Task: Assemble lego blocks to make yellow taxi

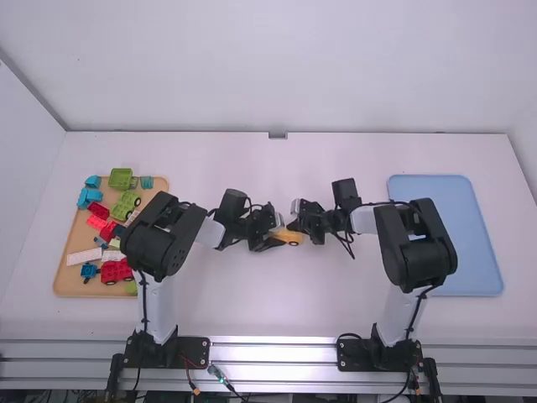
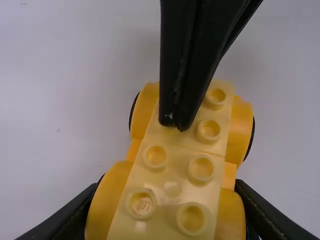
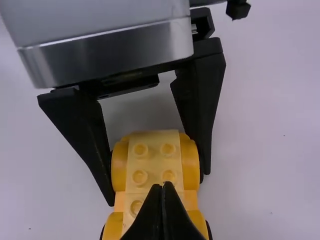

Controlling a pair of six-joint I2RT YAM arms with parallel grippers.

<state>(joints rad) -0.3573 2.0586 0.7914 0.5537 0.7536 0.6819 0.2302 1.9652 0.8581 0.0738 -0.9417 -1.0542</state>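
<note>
Right wrist view shows the left gripper [image 1: 278,241] clamped on the yellow car [image 1: 290,238], the right gripper [image 1: 290,227], fingers together, at its top.

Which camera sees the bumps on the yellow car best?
The left wrist view: the yellow car looks biggest there, and I count six bumps. The right wrist view shows five. In the high view, it's too tiny to make out any.
</note>
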